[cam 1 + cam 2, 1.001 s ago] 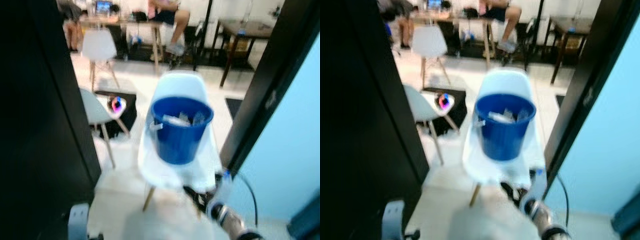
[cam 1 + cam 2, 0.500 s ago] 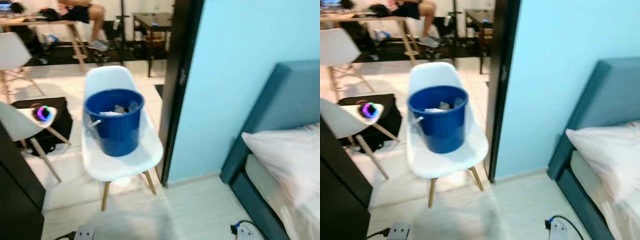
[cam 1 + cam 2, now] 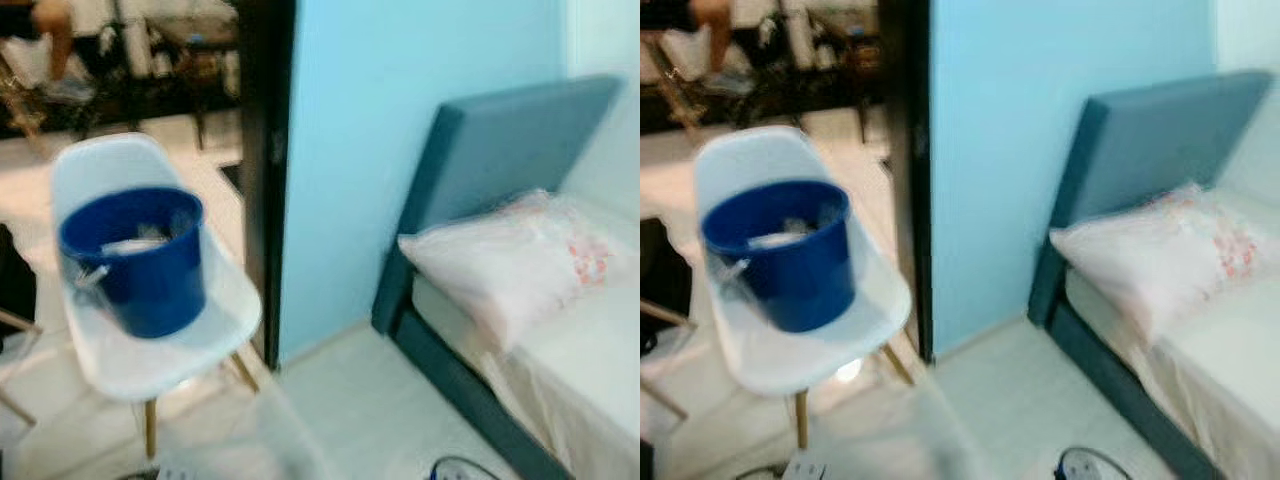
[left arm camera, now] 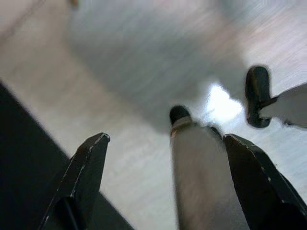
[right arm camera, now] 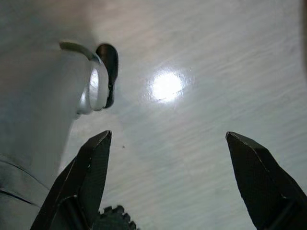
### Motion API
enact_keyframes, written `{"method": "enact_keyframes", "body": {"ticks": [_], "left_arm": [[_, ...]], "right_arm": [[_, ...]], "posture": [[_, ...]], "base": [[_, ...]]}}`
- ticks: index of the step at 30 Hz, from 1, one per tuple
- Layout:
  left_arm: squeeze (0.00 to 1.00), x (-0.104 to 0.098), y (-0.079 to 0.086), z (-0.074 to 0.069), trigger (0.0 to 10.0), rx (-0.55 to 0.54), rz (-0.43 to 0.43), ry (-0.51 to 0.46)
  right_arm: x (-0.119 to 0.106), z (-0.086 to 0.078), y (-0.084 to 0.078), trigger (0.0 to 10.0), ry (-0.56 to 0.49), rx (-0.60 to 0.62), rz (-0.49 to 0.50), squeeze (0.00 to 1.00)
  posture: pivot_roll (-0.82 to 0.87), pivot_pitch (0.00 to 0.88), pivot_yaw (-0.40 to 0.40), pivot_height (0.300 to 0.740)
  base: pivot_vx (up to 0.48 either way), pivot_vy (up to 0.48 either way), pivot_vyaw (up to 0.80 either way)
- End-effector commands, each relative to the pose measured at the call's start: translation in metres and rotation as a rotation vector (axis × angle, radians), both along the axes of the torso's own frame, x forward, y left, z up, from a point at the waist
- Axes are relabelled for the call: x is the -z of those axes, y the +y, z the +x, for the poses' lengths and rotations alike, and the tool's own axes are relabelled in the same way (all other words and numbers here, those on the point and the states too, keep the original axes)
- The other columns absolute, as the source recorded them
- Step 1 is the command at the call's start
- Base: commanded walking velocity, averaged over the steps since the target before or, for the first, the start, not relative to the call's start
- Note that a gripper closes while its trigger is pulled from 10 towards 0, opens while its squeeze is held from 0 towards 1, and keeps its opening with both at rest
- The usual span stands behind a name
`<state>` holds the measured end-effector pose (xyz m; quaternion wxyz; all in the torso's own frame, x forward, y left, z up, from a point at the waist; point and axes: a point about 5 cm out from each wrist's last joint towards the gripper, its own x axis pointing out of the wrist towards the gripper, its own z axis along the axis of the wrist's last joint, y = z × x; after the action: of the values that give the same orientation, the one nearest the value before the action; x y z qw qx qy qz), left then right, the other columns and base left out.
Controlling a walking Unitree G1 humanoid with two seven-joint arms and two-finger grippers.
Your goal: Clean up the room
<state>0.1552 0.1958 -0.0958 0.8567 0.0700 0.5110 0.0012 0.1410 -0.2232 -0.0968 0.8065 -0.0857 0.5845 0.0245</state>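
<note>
- Swinging rightward, the head camera has shifted the whole picture since half a second ago: the blue bucket (image 3: 135,258) on its white chair (image 3: 150,340) now sits at the left of the scene, and more of the bed (image 3: 560,360) has come in on the right (the things themselves have not moved, only the view, and it is blurred).
- Bucket stands upright on the chair seat, pale scraps of rubbish showing inside its rim.
- Just right of the chair comes a dark door frame (image 3: 262,180), then a light blue wall (image 3: 400,110).
- At the right, a teal headboard (image 3: 500,150) rises at the bed's far end, with a white pillow (image 3: 510,260) lying just before it on the mattress.
- Far left, through the doorway, a person's leg (image 3: 715,20) and dark furniture show.
- Left gripper (image 4: 165,167) hangs over pale floor (image 4: 144,72), fingers spread wide, nothing between them.
- Right gripper (image 5: 168,167) likewise hangs over shiny floor, fingers parted and released.
</note>
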Motion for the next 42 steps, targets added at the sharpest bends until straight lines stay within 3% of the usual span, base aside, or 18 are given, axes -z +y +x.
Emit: {"method": "enact_keyframes", "body": {"ticks": [1, 6, 14, 18, 19, 25, 42], "left_arm": [[0.0, 0.001, -0.01, 0.002, 10.0, 0.026, -0.02, 0.01], [0.0, 0.0, -0.012, 0.005, 10.0, 0.037, -0.014, 0.007], [0.0, 0.001, 0.0, -0.003, 10.0, 0.018, -0.02, -0.01], [0.0, 0.001, 0.0, -0.005, 10.0, 0.003, -0.027, -0.006], [0.0, 0.003, -0.002, -0.009, 10.0, 0.0, -0.041, 0.006], [0.0, 0.004, -0.006, -0.009, 10.0, 0.017, -0.05, 0.017], [0.0, 0.004, -0.007, -0.01, 10.0, 0.057, -0.049, 0.02]], "right_arm": [[-0.002, 0.004, -0.004, 10.0, -0.013, -0.022, -0.023, 0.0], [-0.003, 0.006, -0.003, 10.0, -0.018, -0.033, -0.027, 0.0], [-0.005, 0.009, -0.008, 10.0, -0.02, -0.046, -0.07, 0.0], [-0.008, 0.016, -0.01, 10.0, -0.039, -0.043, -0.082, 0.0], [-0.011, 0.025, -0.009, 10.0, -0.07, -0.033, -0.083, 0.0], [-0.014, 0.032, -0.007, 10.0, -0.1, 0.01, -0.075, 0.0], [-0.013, 0.019, -0.023, 10.0, -0.099, 0.025, -0.086, 0.0]], "posture": [[0.04, 0.0, -0.034, 0.74], [0.04, 0.0, -0.034, 0.74], [0.06, 0.0, -0.064, 0.74], [0.05, 0.0, -0.058, 0.74], [0.04, 0.0, -0.052, 0.74], [0.03, 0.0, -0.049, 0.74], [0.04, 0.0, -0.045, 0.74]], "base": [[0.0, 0.0, -0.77], [0.0, 0.0, -0.77], [0.0, 0.0, -0.77], [0.0, 0.0, -0.77], [0.0, 0.0, -0.77], [0.0, 0.0, -0.77], [0.0, -0.033, -0.73]]}}
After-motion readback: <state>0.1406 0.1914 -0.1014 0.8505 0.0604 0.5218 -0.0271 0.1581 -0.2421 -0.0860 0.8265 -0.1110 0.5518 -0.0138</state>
